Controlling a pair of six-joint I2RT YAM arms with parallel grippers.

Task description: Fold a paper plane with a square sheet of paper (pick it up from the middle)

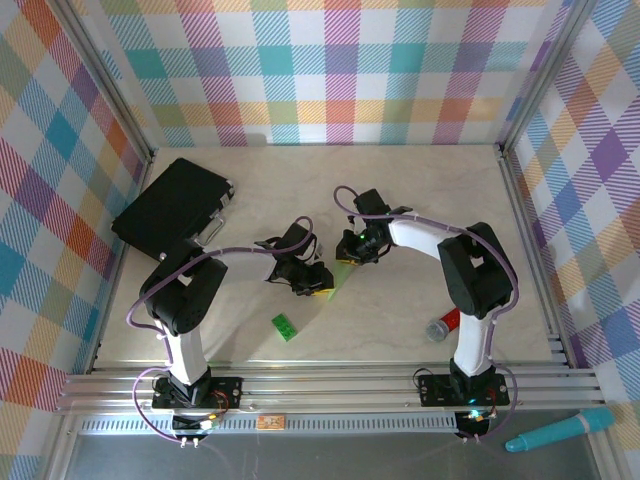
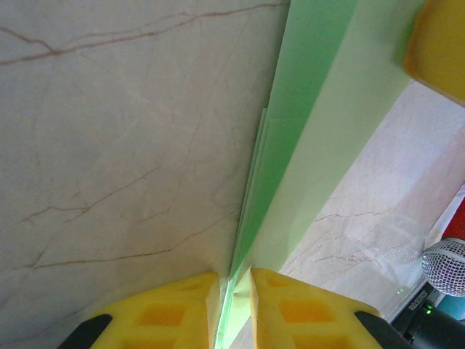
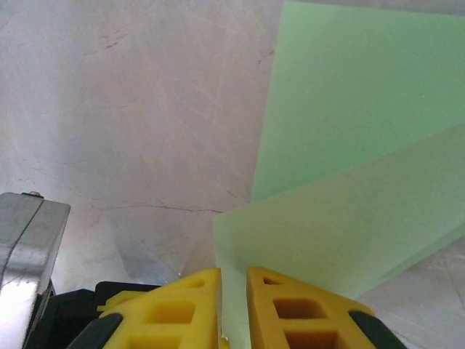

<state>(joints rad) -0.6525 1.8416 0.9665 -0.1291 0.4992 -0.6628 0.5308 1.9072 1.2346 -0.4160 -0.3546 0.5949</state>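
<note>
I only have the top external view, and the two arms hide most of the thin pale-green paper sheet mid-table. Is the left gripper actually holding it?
Observer: Yes. In the left wrist view the left gripper pinches the pale-green paper sheet by a folded edge.
Operator: And the right one?
Observer: Its own wrist view shows the right gripper shut on another edge of the paper.
Operator: Is the sheet lying as one flat layer?
Observer: No. The right wrist view shows two overlapping layers, one folded across the other.
</note>
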